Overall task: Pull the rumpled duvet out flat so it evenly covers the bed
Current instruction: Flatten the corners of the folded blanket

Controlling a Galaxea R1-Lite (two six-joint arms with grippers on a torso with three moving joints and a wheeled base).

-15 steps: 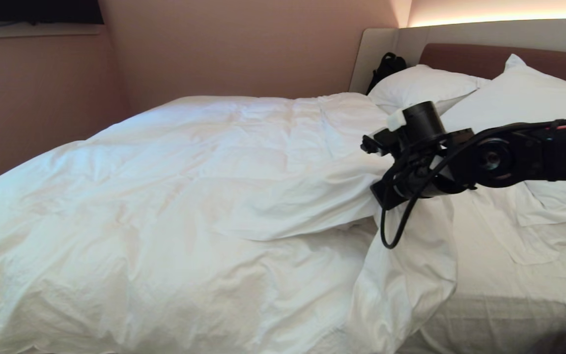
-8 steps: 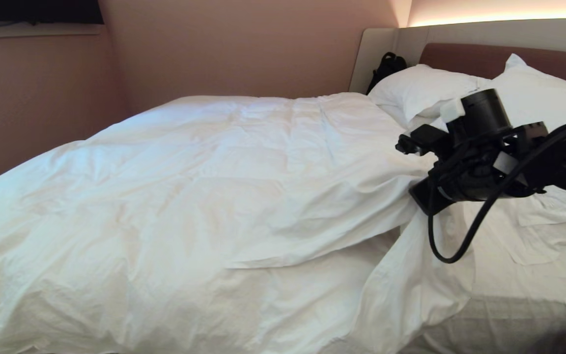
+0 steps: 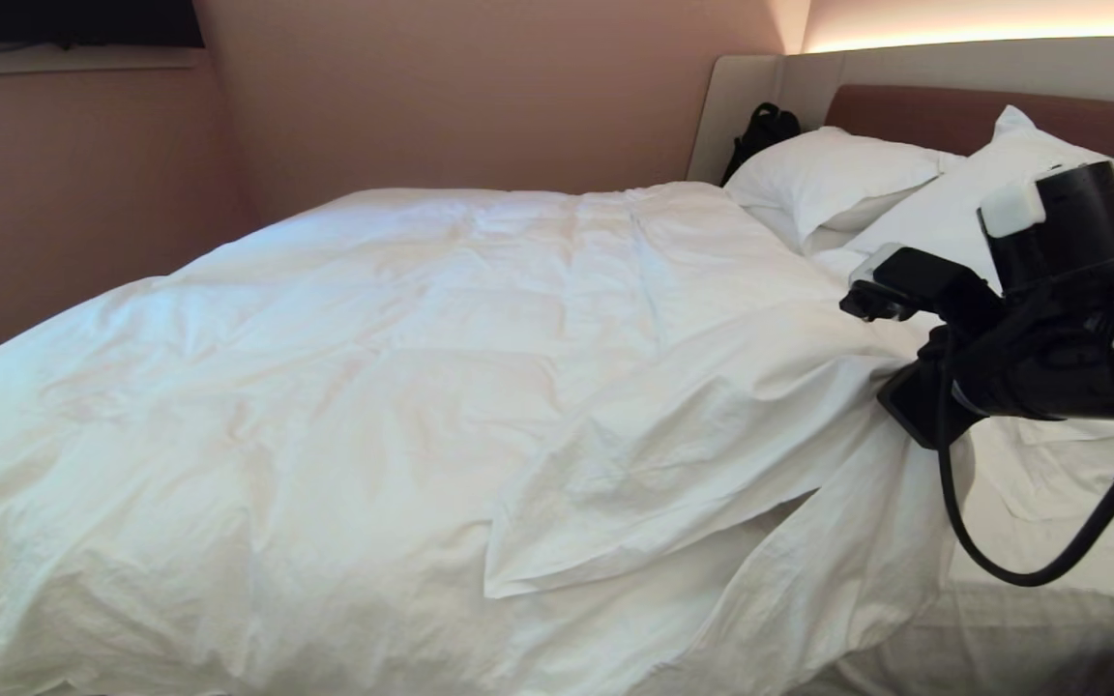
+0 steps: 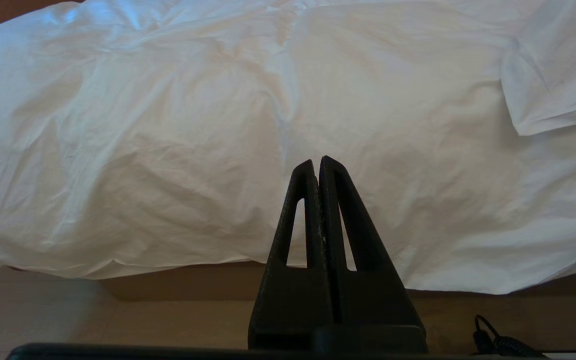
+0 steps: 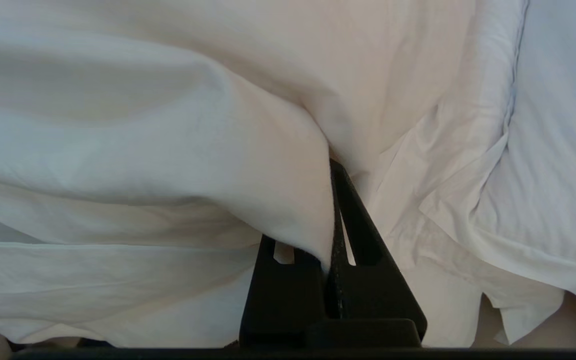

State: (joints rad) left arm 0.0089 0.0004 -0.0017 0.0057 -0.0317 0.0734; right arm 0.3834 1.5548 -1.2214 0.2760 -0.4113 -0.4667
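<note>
The right gripper (image 5: 329, 170) is clamping a fold of the duvet (image 3: 402, 387), its fingers pressed together on the cloth, which is draping over one finger (image 5: 353, 215) and hiding its tip. It is hanging over the near side of the bed (image 3: 1031, 628), by the pillows (image 3: 837, 169), with the duvet's pinched edge stretching up to it from the rumpled spread. The left gripper (image 4: 317, 165) is hovering with its fingers together, holding nothing, beside the duvet's overhanging edge.
</note>
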